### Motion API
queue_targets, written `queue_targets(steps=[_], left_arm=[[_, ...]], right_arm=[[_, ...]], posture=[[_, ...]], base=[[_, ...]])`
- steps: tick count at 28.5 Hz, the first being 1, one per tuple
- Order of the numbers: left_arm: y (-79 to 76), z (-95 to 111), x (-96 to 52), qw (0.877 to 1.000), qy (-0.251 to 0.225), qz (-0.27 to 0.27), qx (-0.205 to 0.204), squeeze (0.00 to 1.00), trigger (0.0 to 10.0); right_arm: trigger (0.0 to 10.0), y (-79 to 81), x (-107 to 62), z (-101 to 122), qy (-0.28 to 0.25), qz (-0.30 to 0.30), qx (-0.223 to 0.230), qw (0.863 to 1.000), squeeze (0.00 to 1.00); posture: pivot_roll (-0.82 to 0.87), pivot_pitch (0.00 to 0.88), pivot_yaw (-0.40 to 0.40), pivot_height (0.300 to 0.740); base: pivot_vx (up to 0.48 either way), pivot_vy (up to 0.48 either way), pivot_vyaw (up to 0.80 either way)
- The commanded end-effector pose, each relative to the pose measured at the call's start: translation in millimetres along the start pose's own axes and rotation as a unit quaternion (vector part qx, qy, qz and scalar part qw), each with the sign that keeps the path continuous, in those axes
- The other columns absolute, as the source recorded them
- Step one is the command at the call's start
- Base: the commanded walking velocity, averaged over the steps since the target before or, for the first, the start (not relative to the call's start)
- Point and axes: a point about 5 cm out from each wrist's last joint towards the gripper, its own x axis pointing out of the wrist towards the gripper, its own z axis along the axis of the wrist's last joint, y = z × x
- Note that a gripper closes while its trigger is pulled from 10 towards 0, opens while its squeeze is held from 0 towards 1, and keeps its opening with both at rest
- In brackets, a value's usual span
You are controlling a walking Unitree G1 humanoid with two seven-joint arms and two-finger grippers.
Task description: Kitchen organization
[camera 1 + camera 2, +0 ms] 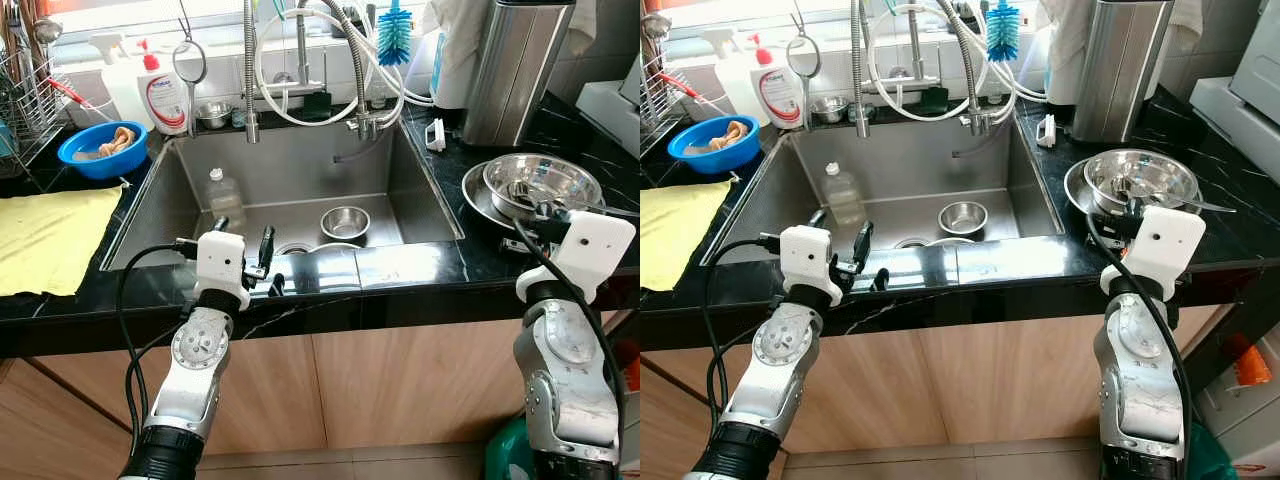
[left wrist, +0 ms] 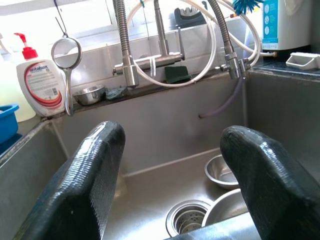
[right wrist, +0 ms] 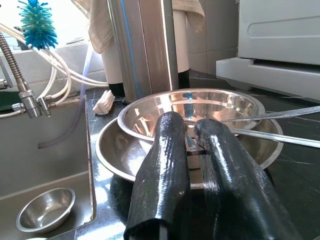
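Spread left gripper [image 1: 268,262] poised over sink [image 1: 420,190], pinched right gripper [image 3: 189,150] nudging stacked bowls [image 1: 540,182] at three o'clock, risking clatter.

Black marbled worktop [image 1: 420,262], steel-grey sink [image 1: 300,180]. Yellow cloth [image 1: 45,235] at left edge, blue bowl [image 1: 100,150] behind it, white bottle [image 1: 165,95] with red cap. Blue bristle brush [image 1: 394,35] at back edge.

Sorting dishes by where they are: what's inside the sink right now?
In the sink: a small steel bowl, a clear bottle and the drain strainer. Another bowl is partly hidden by the front edge.
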Motion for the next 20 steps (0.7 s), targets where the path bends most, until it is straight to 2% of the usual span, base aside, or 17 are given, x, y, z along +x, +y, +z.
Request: queue_targets(steps=[1,3,5,6,7,8,9,20], left_arm=[[3.7,1.6,2.2,1.0,0.002,0.001,0.009,0.0,10.0],[3.8,1.6,2.5,1.0,0.002,0.002,0.009,0.0,10.0],[3.7,1.5,2.6,1.0,0.002,0.002,0.009,0.0,10.0],[3.6,1.5,2.7,1.0,0.002,0.002,0.009,0.0,10.0],[3.7,1.6,2.7,1.0,0.002,0.002,0.008,0.0,10.0],[3.9,1.6,2.8,1.0,0.001,0.002,0.008,0.0,10.0],[3.9,1.5,2.8,1.0,0.002,0.002,0.009,0.0,10.0],[3.4,1.9,2.7,1.0,0.001,0.002,0.008,0.0,10.0]], right_arm=[[0.0,5.1,3.3,4.7,-0.01,0.01,0.009,1.0,0.0],[0.0,5.9,3.8,5.7,-0.012,0.011,0.01,1.0,0.0],[2.0,7.1,4.4,6.8,-0.015,0.013,0.011,1.0,0.0],[3.7,7.4,4.5,7.2,-0.016,0.013,0.012,1.0,0.0],[3.7,7.9,4.6,7.7,-0.017,0.014,0.012,1.0,0.0],[9.6,8.6,4.8,8.8,-0.019,0.015,0.012,1.0,0.0],[10.0,8.8,5.0,9.3,-0.02,0.016,0.012,1.0,0.0],[10.0,10.8,6.3,13.4,-0.032,0.019,0.016,0.999,0.0]], posture=[[-0.15,0.0,0.116,0.74],[-0.15,0.0,0.116,0.74],[-0.15,0.0,0.116,0.74],[-0.15,0.0,0.116,0.74],[-0.15,0.0,0.115,0.74],[-0.15,0.0,0.115,0.74],[-0.15,0.0,0.115,0.74],[-0.15,0.0,0.115,0.74]], base=[[0.0,0.0,0.0],[0.0,0.0,0.0],[0.0,0.0,0.0],[0.0,0.0,0.0],[0.0,0.0,0.0],[0.0,0.0,0.0],[0.0,0.0,0.0],[0.0,0.0,0.0]])
